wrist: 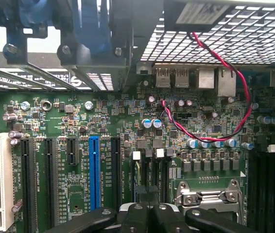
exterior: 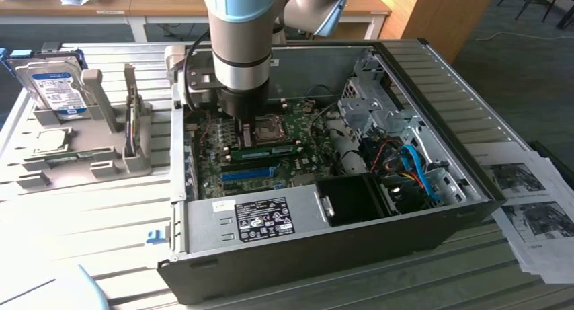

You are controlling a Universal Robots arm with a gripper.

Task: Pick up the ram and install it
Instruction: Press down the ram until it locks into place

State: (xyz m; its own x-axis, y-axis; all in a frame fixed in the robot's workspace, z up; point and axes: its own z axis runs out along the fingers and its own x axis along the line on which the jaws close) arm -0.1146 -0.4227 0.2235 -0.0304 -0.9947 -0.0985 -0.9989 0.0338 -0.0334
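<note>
The ram [exterior: 269,150], a thin green stick with dark chips, stands on edge on the motherboard between the CPU socket [exterior: 269,127] and the blue slot [exterior: 247,173]. My gripper [exterior: 240,134] reaches down into the open computer case, over the ram's end toward the exterior view's left. Whether it touches the ram, I cannot tell. In the wrist view the black fingers [wrist: 138,213] are pressed together, with nothing between them. The gripper [wrist: 147,199] hangs over narrow dark slots with white latches [wrist: 136,155], beside the CPU socket [wrist: 208,199].
The case wall [exterior: 296,222] and drive cage [exterior: 377,101] hem in the board. A red-and-black cable [wrist: 234,92] loops over it. On the exterior view's left, a grey holder [exterior: 80,162] carries a hard drive [exterior: 54,85]. Papers [exterior: 534,209] lie on the exterior view's right.
</note>
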